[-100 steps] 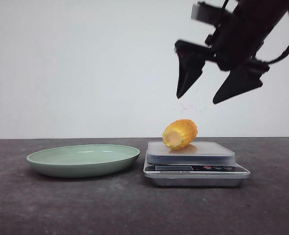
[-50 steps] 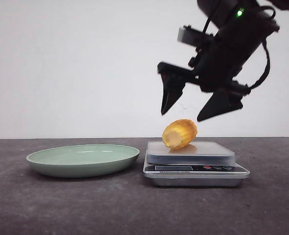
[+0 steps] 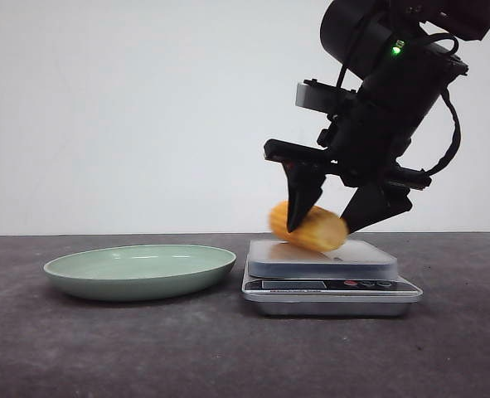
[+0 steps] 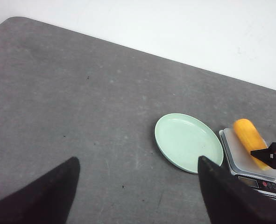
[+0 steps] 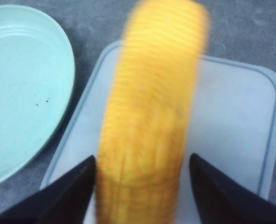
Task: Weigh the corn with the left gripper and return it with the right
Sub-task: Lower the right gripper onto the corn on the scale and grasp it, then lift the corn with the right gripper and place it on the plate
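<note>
The corn lies on its side on the platform of a silver kitchen scale. My right gripper is down over it, open, with one pointed finger on each side. In the right wrist view the corn is blurred between the fingers of the right gripper. One finger is against its side and a gap remains at the other. My left gripper is open and holds nothing, high above the bare table. It is out of the front view. From there the corn shows far off.
A pale green plate sits on the dark table just left of the scale, with nothing on it. It also shows as the plate in the left wrist view and the plate in the right wrist view. A white wall stands behind.
My right gripper has come down from above the scale until its fingers straddle the corn. The corn has turned and shifted slightly on the platform.
</note>
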You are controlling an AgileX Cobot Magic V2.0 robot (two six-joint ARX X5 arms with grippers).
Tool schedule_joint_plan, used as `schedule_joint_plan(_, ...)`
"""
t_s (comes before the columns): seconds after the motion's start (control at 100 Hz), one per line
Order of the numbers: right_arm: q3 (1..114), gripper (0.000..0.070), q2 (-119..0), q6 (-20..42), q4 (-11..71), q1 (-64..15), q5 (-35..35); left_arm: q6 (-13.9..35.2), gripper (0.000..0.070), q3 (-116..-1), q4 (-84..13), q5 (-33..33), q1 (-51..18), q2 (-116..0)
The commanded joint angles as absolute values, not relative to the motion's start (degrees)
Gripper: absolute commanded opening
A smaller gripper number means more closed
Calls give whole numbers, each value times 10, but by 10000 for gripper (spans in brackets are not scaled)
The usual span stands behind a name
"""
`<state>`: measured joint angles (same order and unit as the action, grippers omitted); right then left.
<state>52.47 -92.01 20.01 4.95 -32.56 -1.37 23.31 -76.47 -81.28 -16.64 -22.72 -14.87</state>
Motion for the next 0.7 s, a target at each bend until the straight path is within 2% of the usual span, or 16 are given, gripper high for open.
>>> schedule_joint_plan(0.0,534,157,-932,208,45,-331,-16,227,474,-772,-828,-167,-228,-147)
schedule_joint_plan(0.13,534,2,-932,208,43,-336,-31,225,474,-772,-827,-167,-228,-147)
schedule_joint_plan(0.42,550,0,-860,201,47,-373,-50,222,474,-772,-827,-167,-228,-147)
schedule_joint_plan(0.69,658,0,-834,207,51,-458,-65,221,474,-772,-827,-167,-228,-147)
